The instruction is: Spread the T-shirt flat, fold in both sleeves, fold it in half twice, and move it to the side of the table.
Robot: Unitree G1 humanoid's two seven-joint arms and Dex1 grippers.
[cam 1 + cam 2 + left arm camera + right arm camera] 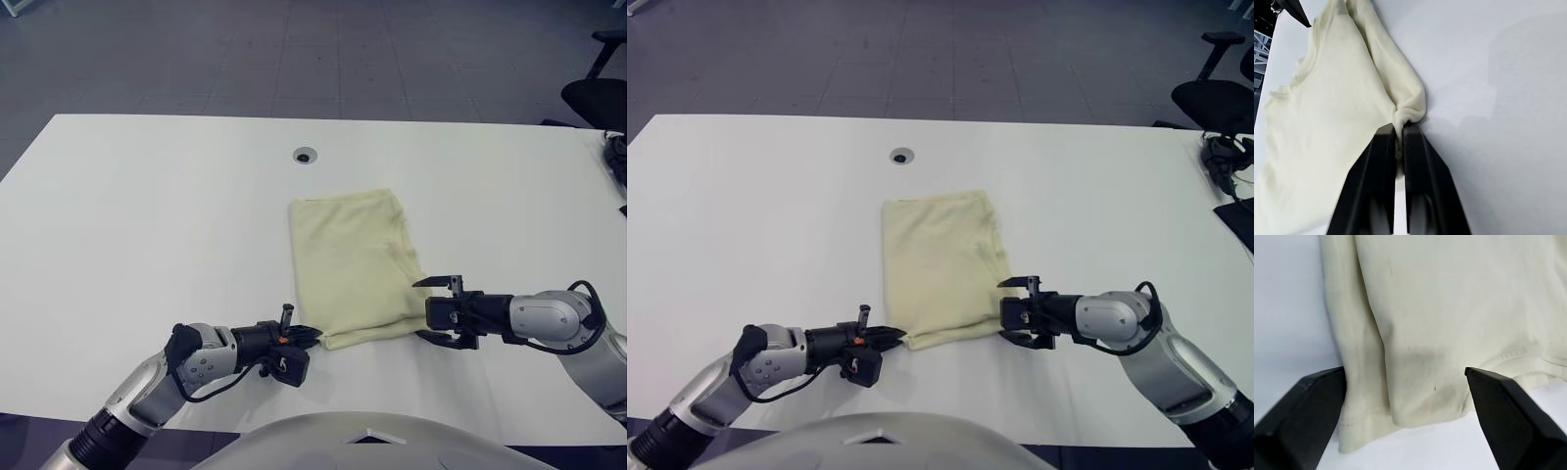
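Pale-yellow T-shirt (353, 264): it is laid near the middle of the white counter (147, 215), folded into a narrow oblong. Its long sides run roughly from 12 to 6 o'clock, and its near end is tipped a little toward 5 o'clock. A curved seam is seen along its 3 o'clock side.
Left claw (306, 336): it is placed low on the counter at the shirt's 7 o'clock corner. It is pinched tight on a bunched bit of the cloth, which is puckered right at the fingertips in the left wrist view (1399, 131).
Right claw (438, 311): it is placed at the shirt's 5 o'clock corner and is pointed toward 9 o'clock. Its fingers (1308, 421) are spread wide and nothing is gripped. In the right wrist view the shirt's folded edge is seen just ahead of the tips and between them.
Cable hole (305, 155): it is set in the counter at 11 o'clock from the shirt, apart from it.
Office chair (598, 93): it is seen on the floor beyond the counter, at 2 o'clock.
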